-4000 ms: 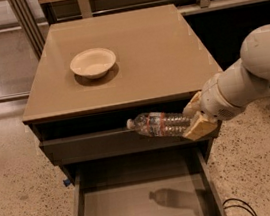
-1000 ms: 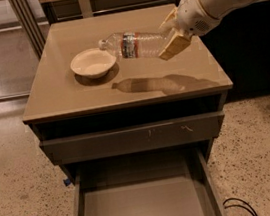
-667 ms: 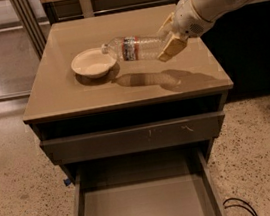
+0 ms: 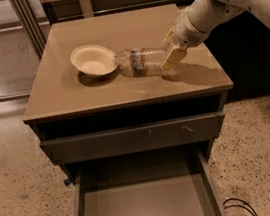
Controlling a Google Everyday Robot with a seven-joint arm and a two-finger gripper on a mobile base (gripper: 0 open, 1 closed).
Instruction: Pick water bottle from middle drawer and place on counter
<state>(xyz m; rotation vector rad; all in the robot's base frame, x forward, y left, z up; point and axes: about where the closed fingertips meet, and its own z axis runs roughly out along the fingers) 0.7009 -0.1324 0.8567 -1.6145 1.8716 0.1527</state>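
Claw: my claw (image 4: 171, 54) is over the right part of the worktop (image 4: 122, 89), fingers closed on the base end of the bottle (image 4: 141, 62).
Bottle: it lies nearly flat, stretching left from my claw, cap end touching or just beside the bowl (image 4: 93, 60). I cannot tell whether it rests on the worktop or hangs a little above it; its shadow sits tight beneath.
Drawer: the drawer (image 4: 143, 199) is pulled out well below and in front of my claw, its floor bare.
Progress: I judge the pick done and the placing nearly done; what remains is letting go.
Handling: the bottle looks light, thin-walled and clear, so it should give under a hard squeeze. The ribs help my pads, though the smooth plastic could slip.
Grip spot: the ribbed body near the base, where I hold it now, seems firmer than the label band.
Risk: lying on its side, it may roll on the glossy worktop or nudge the bowl once freed.
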